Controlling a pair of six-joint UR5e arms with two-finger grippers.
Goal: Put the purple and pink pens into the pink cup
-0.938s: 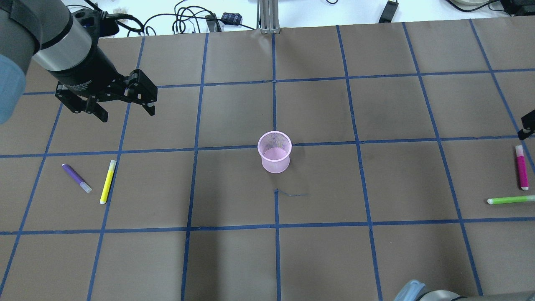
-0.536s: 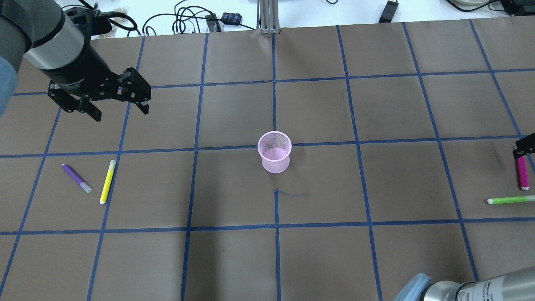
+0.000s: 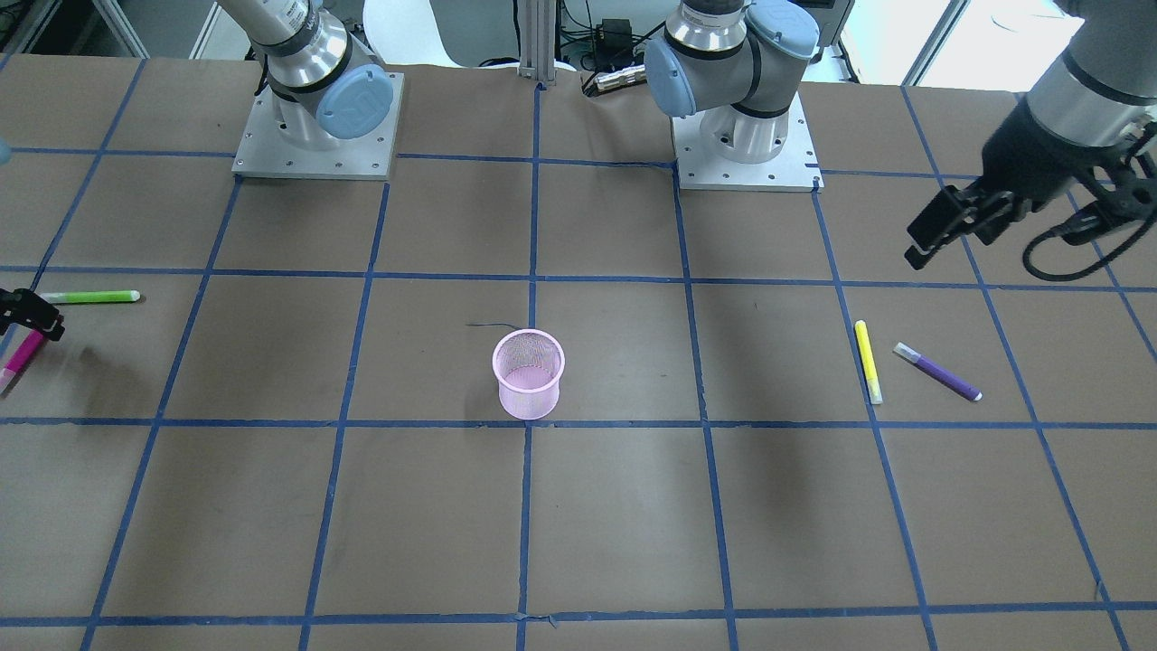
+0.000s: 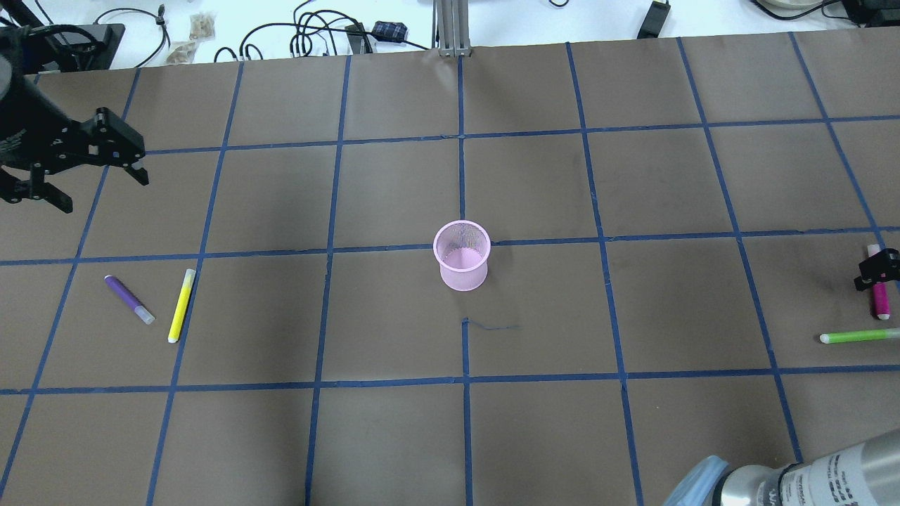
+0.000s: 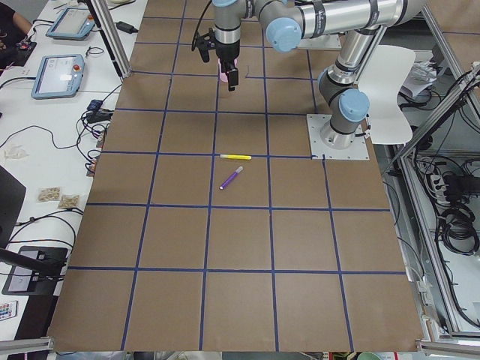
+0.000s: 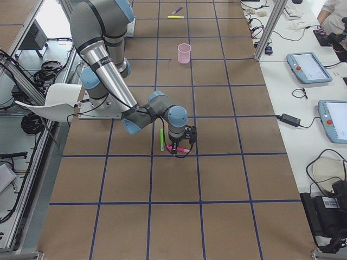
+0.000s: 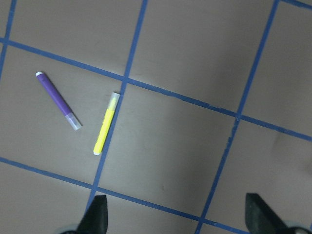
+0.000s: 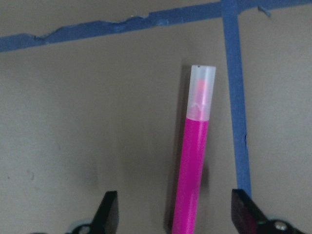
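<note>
Near the tabletop's right edge, the right end effector [image 8: 176, 212], wide open and empty, straddles the pink pen [image 8: 194, 156], probably light, stiff and slippery, best pinched mid-barrel.

The pink cup [image 4: 461, 256] sits alone mid-table, bare paper all round. The purple pen [image 4: 129, 299] has a yellow pen [image 4: 181, 305] just beside it, not touching. The pink pen [image 8: 195, 161] lies between the spread fingers of the right gripper [image 8: 176, 213], gaps both sides; a green pen [image 4: 859, 336] lies near one end.
</note>
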